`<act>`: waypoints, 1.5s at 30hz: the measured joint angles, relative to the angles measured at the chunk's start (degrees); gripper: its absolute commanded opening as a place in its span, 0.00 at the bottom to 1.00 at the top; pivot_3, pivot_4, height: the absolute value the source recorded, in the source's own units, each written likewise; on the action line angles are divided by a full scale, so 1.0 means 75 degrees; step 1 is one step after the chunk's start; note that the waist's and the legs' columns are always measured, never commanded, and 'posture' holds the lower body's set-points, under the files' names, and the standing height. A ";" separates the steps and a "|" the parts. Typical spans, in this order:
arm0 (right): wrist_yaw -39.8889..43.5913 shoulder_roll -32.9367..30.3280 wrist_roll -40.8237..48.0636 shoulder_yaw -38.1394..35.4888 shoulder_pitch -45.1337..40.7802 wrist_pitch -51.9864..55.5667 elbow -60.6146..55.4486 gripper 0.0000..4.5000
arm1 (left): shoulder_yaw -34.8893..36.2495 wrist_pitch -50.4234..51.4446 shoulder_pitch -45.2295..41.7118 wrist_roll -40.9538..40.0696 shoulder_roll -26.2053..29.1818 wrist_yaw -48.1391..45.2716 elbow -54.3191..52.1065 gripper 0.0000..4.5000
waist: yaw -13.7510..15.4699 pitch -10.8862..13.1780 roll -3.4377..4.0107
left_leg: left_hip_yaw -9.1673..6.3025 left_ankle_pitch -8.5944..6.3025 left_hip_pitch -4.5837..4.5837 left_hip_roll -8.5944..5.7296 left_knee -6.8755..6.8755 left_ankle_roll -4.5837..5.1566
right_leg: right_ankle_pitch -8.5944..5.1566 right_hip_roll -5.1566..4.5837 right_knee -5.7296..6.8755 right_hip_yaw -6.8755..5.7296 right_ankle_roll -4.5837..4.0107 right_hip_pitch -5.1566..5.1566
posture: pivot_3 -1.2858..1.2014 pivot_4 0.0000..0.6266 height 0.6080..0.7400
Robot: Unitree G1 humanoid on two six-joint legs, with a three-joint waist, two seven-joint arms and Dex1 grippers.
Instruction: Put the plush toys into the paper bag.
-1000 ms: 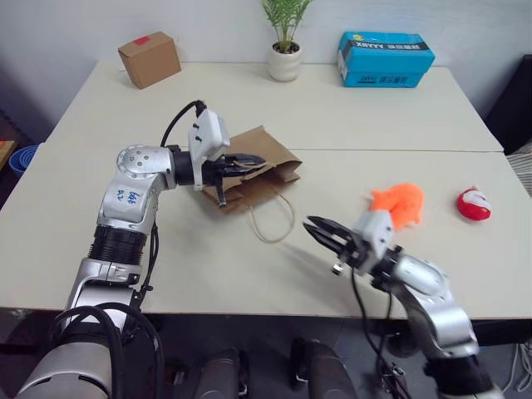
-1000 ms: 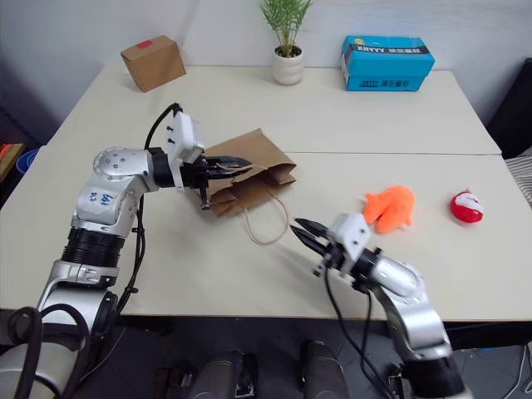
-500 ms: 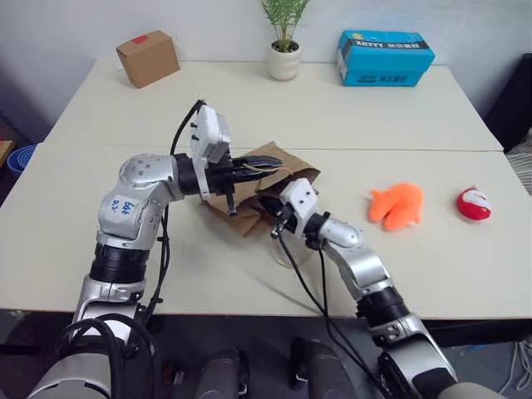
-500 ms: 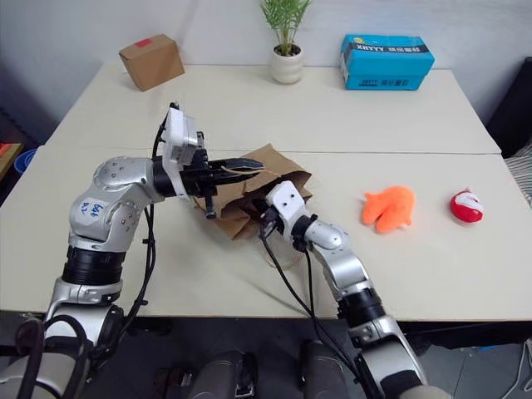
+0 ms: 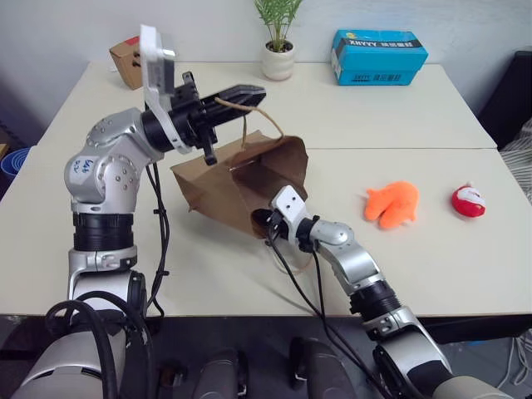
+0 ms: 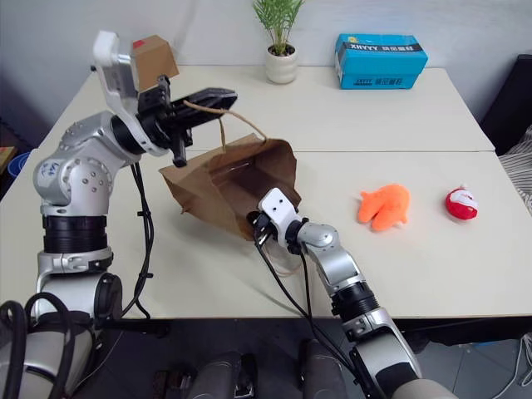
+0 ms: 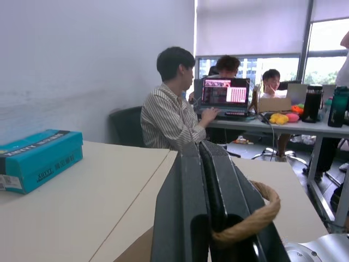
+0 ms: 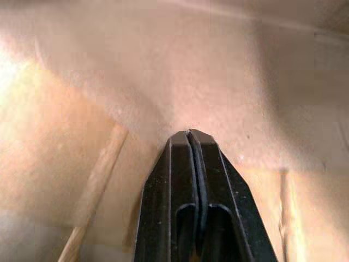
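I see the paper bag (image 5: 237, 184) held up by one handle over the table (image 5: 391, 116), its mouth gaping toward me, and I take it as my landmark. My left gripper (image 5: 246, 91) is above the bag's top edge, fingers clenched on one twisted rope handle (image 5: 253, 119), which loops from the jaws down to the bag's rim; in the left wrist view the rope (image 7: 251, 221) sits pinched between the two black fingers. My right gripper (image 6: 253, 226) is at the bag's lower mouth edge, and in its wrist view the fingers (image 8: 192, 158) are pressed together with nothing between them, their tips against brown paper inside the bag. The orange plush toy (image 5: 392, 204) lies on the table to the right of the bag, well apart from it. The red-and-white plush toy (image 5: 468, 200) lies farther right of the bag, beyond the orange one.
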 measured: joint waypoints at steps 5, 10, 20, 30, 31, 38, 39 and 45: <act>0.0005 -0.0033 0.0058 -0.0089 0.0171 0.0290 -0.0395 0.01 | 0.0020 0.0196 0.0147 -0.0182 -0.0121 0.0106 -0.0254 0.00 | -0.0005 0.0000 0.0000 | 0.0002 -0.0001 0.0000 0.0000 -0.0002 -0.0003 | 0.0000 0.0000 -0.0001 0.0005 0.0000 -0.0001 | 0.52 0.24 1.00; 0.0365 -0.0057 0.0770 -0.0394 0.0884 0.0285 -0.1098 0.21 | -0.0455 0.0194 0.1140 -0.0080 -0.0427 0.0313 -0.1026 0.00 | 0.0008 0.0001 0.0000 | 0.0001 -0.0004 -0.0005 0.0000 -0.0004 -0.0006 | 0.0000 0.0003 -0.0004 0.0010 0.0000 -0.0004 | 0.52 0.24 1.00; 0.1358 -0.1661 0.3160 -0.2801 0.4139 0.0166 -0.5188 0.96 | -0.0856 -0.0078 0.1724 0.0207 -0.0464 0.0538 -0.1401 0.00 | 0.0199 0.0001 0.0002 | 0.0005 -0.0013 0.0000 0.0000 -0.0015 -0.0004 | -0.0001 0.0001 -0.0018 0.0013 0.0002 -0.0002 | 0.52 0.24 1.00; 0.1260 -0.2048 0.3186 -0.6320 0.8209 -0.1484 -0.5230 0.99 | -0.1010 -0.0334 0.1804 0.0358 0.0088 -0.0151 -0.1308 0.00 | 0.0313 0.0001 -0.0005 | 0.0032 -0.0047 0.0046 0.0002 -0.0014 0.0011 | 0.0008 0.0000 -0.0070 0.0046 0.0024 0.0032 | 0.52 0.24 1.00; 0.1083 -0.2050 0.3101 -0.6376 0.8243 -0.1459 -0.5117 0.99 | -0.1037 -0.0402 0.1803 0.0446 0.0220 -0.0268 -0.1283 0.00 | 0.0297 0.0001 -0.0005 | 0.0034 -0.0050 0.0046 0.0005 -0.0016 0.0007 | 0.0006 -0.0002 -0.0067 0.0053 0.0021 0.0028 | 0.52 0.24 1.00; -0.0168 -0.3229 0.3099 -0.5923 0.5543 0.0450 -0.4408 0.99 | -0.1226 -0.0685 0.1775 0.0720 0.0447 -0.0640 -0.1108 0.00 | 0.0129 0.0001 0.0001 | 0.0037 -0.0039 0.0042 0.0016 -0.0003 -0.0005 | -0.0004 -0.0010 -0.0037 0.0059 -0.0002 0.0009 | 0.52 0.24 1.00; -0.0250 -0.3402 0.3093 -0.5774 0.5170 0.0734 -0.4251 0.99 | -0.1222 -0.0691 0.1774 0.0730 0.0476 -0.0653 -0.1103 0.00 | 0.0168 0.0001 0.0001 | 0.0033 -0.0034 0.0042 0.0027 -0.0003 -0.0017 | -0.0012 -0.0003 -0.0028 0.0051 -0.0015 0.0007 | 0.52 0.24 1.00; -0.0537 -0.3997 0.2549 -0.4541 0.2540 0.1916 -0.1798 0.96 | -0.1168 -0.0641 0.1776 0.0752 0.0658 -0.0630 -0.1164 0.00 | 0.0233 0.0007 -0.0006 | 0.0026 -0.0026 0.0015 0.0029 0.0001 -0.0016 | -0.0020 0.0005 -0.0003 0.0029 -0.0026 -0.0004 | 0.52 0.24 1.00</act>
